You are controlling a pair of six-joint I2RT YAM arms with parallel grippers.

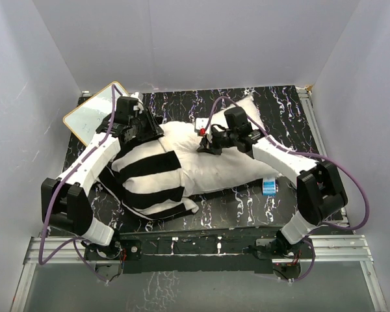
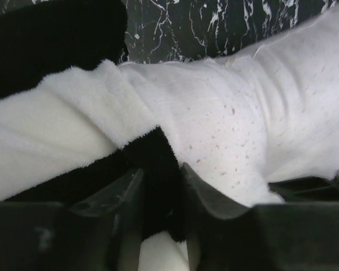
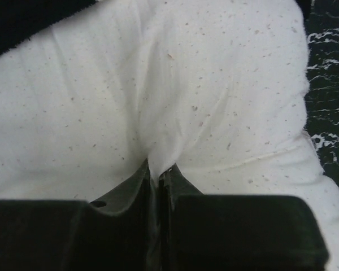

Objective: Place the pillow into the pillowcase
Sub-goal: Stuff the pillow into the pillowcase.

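**A:** Container and contents, starting from the near side?

**B:** The wide-striped black and white fabric pillowcase (image 1: 143, 175) lies on the left half of the table, its mouth facing right. The plump, plain white fabric pillow (image 1: 221, 166) has its left end inside. Its larger right part lies bare on the table.

**A:** The jaws?

**B:** The left gripper (image 2: 158, 183) is closing on a black stripe at the pillowcase's mouth edge. The right gripper (image 3: 158, 169) pinches a fold of the pillow's cloth, its jaws almost meeting.

**A:** Surface and room?

**B:** A silver metal rail (image 1: 351, 244) runs along the near edge of the black table veined in white (image 1: 286, 110). A small blue and white object (image 1: 268, 186) lies just beside the pillow's near right corner. A wood-framed whiteboard (image 1: 94, 117) sits at the far left corner. Plain white walls (image 1: 195, 39) close three sides.

**A:** Anything unclear?

**B:** The stripes hide how deep the pillow reaches. A small red and white item (image 1: 201, 128) near the right gripper is too small to identify.
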